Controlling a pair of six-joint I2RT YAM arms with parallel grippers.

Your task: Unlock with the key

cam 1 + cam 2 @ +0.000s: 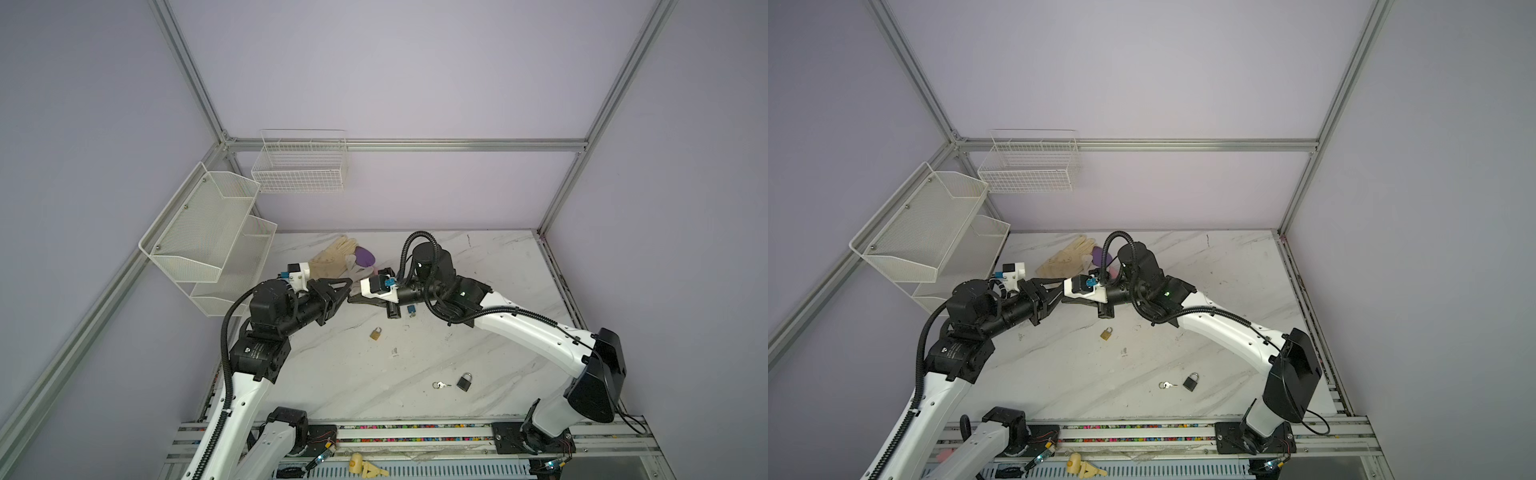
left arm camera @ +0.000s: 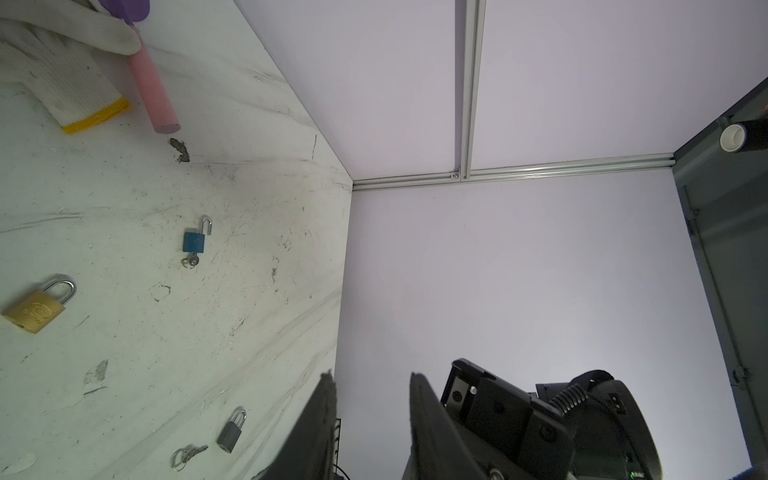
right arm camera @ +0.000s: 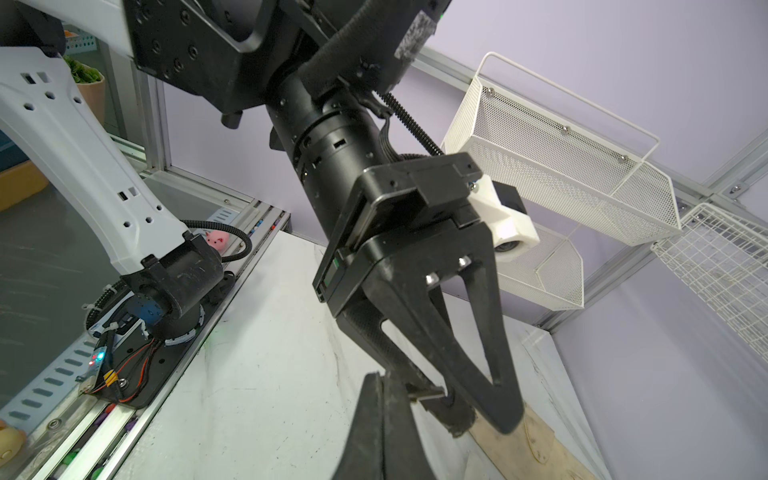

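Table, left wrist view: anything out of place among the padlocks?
Only the blue padlock: its shackle stands open, a key in its base. The brass padlock and grey padlock look shut; loose keys lie beside the grey one.

The marbled white tabletop (image 1: 478, 266) is scuffed and stained. Just beyond the left gripper (image 1: 348, 291) and right gripper (image 1: 352, 298) lie pale gloves (image 1: 330, 259), overlapping a purple scoop (image 1: 365, 255) with a pink handle. On the near side of the grippers rests a brass padlock (image 1: 375, 333). Under the right gripper's wrist lies a blue padlock (image 2: 194, 242), shackle open, with a key (image 2: 190, 261) at its base. Well apart, toward the right arm's base, a black padlock (image 1: 464, 381) lies beside ringed keys (image 1: 440, 385).
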